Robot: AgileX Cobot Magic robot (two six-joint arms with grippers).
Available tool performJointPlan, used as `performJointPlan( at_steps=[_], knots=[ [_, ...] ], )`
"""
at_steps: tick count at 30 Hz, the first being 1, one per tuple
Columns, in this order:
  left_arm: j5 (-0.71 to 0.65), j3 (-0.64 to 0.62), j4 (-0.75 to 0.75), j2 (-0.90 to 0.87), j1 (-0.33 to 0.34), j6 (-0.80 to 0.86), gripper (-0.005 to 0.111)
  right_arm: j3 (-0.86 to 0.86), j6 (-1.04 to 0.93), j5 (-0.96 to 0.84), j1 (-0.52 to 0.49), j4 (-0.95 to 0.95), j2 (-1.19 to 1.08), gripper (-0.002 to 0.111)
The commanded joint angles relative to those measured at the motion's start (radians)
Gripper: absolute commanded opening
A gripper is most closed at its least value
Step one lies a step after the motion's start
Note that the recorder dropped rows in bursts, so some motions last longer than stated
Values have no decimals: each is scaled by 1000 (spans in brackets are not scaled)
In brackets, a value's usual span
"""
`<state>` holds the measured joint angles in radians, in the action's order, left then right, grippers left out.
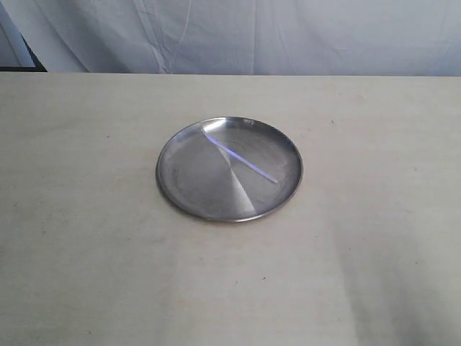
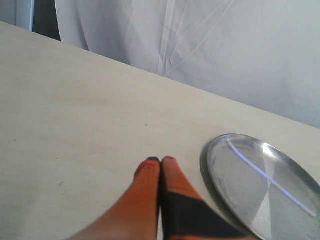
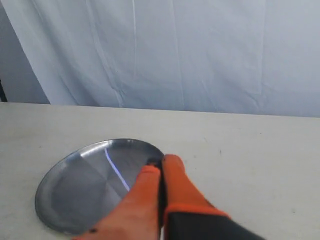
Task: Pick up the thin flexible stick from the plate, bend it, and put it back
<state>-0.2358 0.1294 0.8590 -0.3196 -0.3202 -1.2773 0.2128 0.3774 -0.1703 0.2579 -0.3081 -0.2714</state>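
Stainless-steel plate (image 1: pixel 184 191) carries the thin flexible stick (image 1: pixel 240 156), lying straight.

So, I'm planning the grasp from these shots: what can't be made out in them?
Exterior view: both arms are outside the frame.
Right wrist view: the near end of the stick is hidden behind the shut orange fingers.
Left wrist view: the plate is cut off by the picture's edge.
All views: whether the stick lies flat is too fine to tell.

Right pincer (image 3: pixel 161 161) closed, empty, well away from plate (image 3: pixel 65 197); stick (image 3: pixel 116 170) lying on plate.
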Motion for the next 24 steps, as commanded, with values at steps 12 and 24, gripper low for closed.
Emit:
performJointPlan(
  at_steps=[12, 24],
  knots=[
    [-2, -4, -7, 5, -1, 4, 0, -213, -7, 206, -228, 4, 271, -1],
    [-2, -4, -7, 5, -1, 4, 0, -213, -7, 206, -228, 4, 271, -1]
  ],
)
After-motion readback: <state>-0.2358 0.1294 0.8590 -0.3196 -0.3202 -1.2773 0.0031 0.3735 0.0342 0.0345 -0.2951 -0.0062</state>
